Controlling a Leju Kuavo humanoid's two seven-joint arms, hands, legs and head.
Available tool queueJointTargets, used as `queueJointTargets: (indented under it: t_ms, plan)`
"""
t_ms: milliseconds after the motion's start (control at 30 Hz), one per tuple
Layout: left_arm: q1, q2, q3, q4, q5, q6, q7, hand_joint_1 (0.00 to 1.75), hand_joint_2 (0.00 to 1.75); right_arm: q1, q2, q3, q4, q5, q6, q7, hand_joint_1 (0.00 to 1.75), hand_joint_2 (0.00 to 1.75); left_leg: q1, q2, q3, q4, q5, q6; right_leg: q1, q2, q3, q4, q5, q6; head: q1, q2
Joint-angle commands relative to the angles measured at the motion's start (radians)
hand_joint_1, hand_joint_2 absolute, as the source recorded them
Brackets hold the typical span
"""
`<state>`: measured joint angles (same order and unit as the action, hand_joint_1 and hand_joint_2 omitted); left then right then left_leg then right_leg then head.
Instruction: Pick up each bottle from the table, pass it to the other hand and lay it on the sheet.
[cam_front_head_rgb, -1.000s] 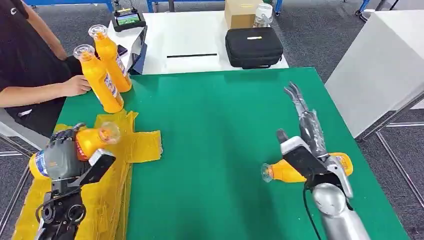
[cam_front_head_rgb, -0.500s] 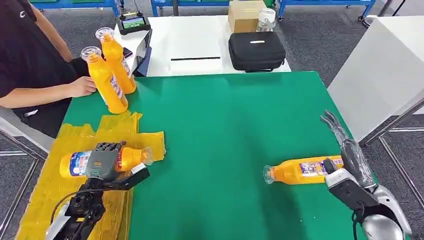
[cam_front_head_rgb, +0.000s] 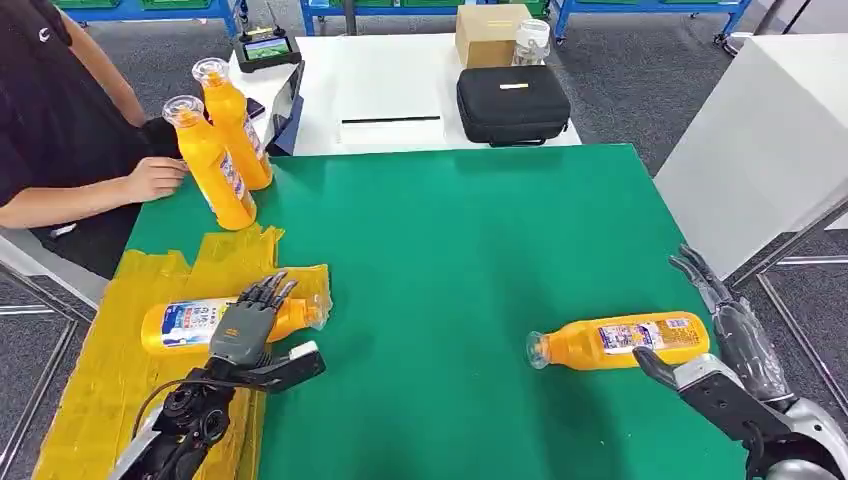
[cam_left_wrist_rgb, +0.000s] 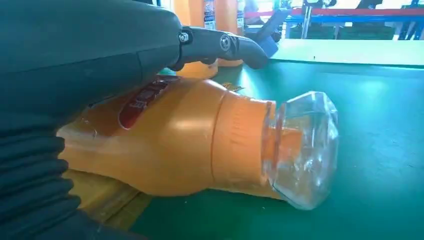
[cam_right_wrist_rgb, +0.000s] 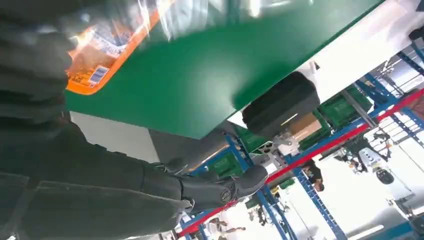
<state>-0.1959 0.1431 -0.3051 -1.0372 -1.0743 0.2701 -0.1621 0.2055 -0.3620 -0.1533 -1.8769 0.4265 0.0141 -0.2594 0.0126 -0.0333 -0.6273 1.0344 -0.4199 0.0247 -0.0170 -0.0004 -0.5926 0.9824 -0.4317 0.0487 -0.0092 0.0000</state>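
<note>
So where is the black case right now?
In the head view, the black zipped case sits on the white table behind the green table, just in front of the brown cardboard box.

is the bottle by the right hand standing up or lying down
Lying down. The bottle rests on its side on the green table, clear cap toward the middle, beside the right hand.

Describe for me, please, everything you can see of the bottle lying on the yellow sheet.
The bottle is orange, apparently plastic, with a clear faceted cap and a white and blue label around its body; a red mark shows near its shoulder. It looks full and capped. It lies on its side on the crinkled yellow sheet at the table's left edge, its cap reaching just past the sheet's edge over the green table. The left hand lies over its neck end, fingers stretched across it.
</note>
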Motion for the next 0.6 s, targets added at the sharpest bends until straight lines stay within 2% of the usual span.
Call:
queueJointTargets:
  t_ms: [33,167,300,400,467,533,600]
  plan:
    - [0.091,0.025,0.006,-0.140,0.250,-0.179,-0.058,0.00,0.00,0.083,-0.004,-0.123,0.006,0.058,0.108,0.044,0.00,1.75,0.000,0.002,0.001,-0.001,0.000,-0.001,0.001,0.000,0.001,-0.001,-0.001,-0.002,0.000,0.000]
    - [0.154,0.017,0.094,-0.301,0.520,-0.289,-0.116,0.00,0.00,0.092,-0.004,-0.230,0.045,0.106,0.165,0.047,0.00,1.75,0.000,0.003,0.001,-0.001,-0.001,0.000,0.000,0.001,0.001,-0.001,-0.001,-0.002,0.000,0.000]
    - [0.238,-0.049,0.305,-0.554,0.958,-0.261,-0.227,0.00,0.00,0.048,-0.014,-0.273,0.095,0.254,0.187,0.081,0.00,1.75,0.001,0.006,0.000,0.000,-0.002,0.000,0.001,0.004,-0.001,-0.001,0.000,-0.002,0.000,0.000]
    - [0.249,-0.041,0.311,-0.586,0.970,-0.269,-0.212,0.00,0.00,0.044,-0.015,-0.276,0.101,0.256,0.190,0.081,0.00,1.75,0.001,0.008,-0.005,0.000,-0.002,0.000,0.001,0.005,-0.007,0.000,0.001,-0.002,0.000,0.000]
    - [0.249,-0.041,0.311,-0.586,0.970,-0.269,-0.212,0.00,0.00,0.044,-0.015,-0.276,0.101,0.256,0.190,0.081,0.00,1.75,0.000,0.012,-0.002,-0.002,-0.002,-0.001,0.001,0.008,-0.005,-0.002,0.000,-0.003,0.000,0.000]
    - [0.269,-0.071,0.366,-0.636,1.110,-0.243,-0.307,0.00,0.00,0.061,-0.026,-0.281,0.104,0.269,0.208,0.092,0.00,1.75,0.000,0.011,-0.003,-0.002,-0.002,-0.001,0.000,0.007,-0.006,-0.001,0.000,-0.003,0.000,0.000]
    - [0.285,-0.079,0.401,-0.707,1.167,-0.239,-0.320,0.00,0.00,0.078,-0.022,-0.311,0.107,0.268,0.226,0.090,0.00,1.75,0.000,0.010,-0.003,-0.001,-0.003,0.000,0.001,0.006,-0.005,-0.001,-0.001,-0.002,0.000,0.000]
